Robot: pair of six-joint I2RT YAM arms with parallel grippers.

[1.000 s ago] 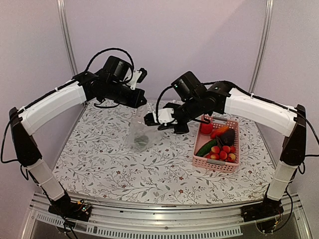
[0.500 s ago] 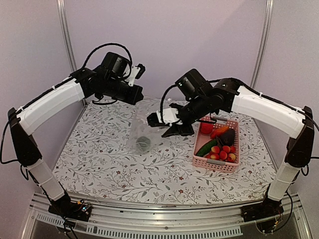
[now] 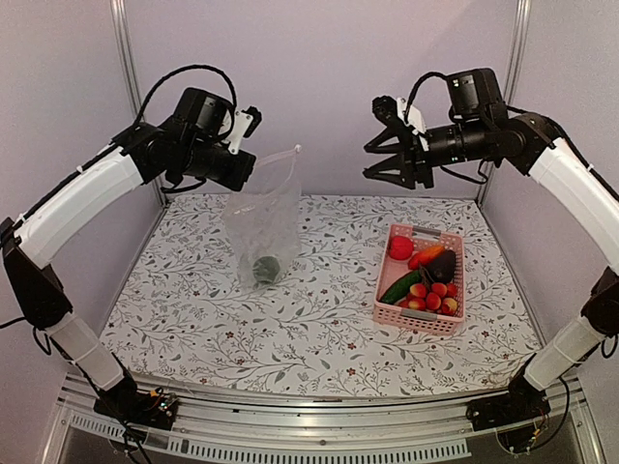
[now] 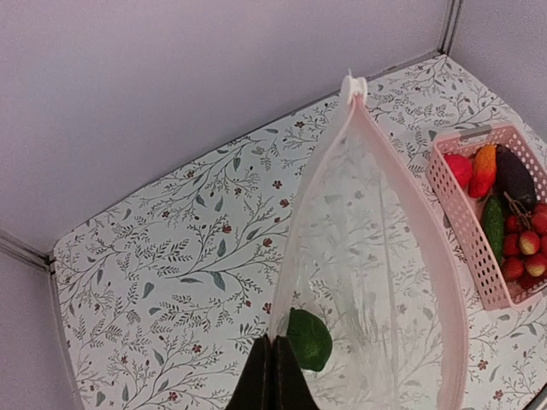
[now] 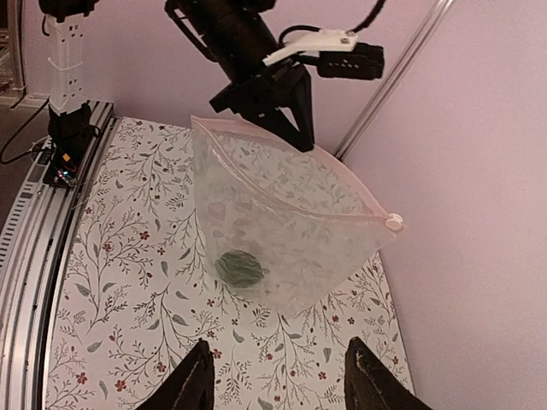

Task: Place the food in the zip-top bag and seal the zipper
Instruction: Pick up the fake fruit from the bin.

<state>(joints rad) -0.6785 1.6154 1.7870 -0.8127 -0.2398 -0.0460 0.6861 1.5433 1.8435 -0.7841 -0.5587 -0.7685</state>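
My left gripper (image 3: 242, 170) is shut on the top edge of the clear zip-top bag (image 3: 263, 217), which hangs from it over the left half of the table. The bag's mouth gapes in the left wrist view, and the zipper's white slider (image 4: 353, 85) sits at the far corner. One piece of food, a dark green round item (image 4: 309, 340), lies at the bottom of the bag (image 5: 282, 231). My right gripper (image 3: 373, 161) is open and empty, raised high at the back right, well away from the bag. The other food lies in the pink basket (image 3: 418, 319): red ball (image 3: 400, 247), pepper (image 3: 427, 255), eggplant (image 3: 442, 266), cucumber (image 3: 399, 287), red-yellow fruits (image 3: 434, 296).
A floral cloth (image 3: 319, 329) covers the table. The back wall and metal corner posts (image 3: 511, 87) stand close behind both grippers. The basket sits at the right, near the cloth's right edge.
My right gripper let go near the bag, opened, and rose away to the back right. My left gripper lifted the bag higher, so it now hangs full length.
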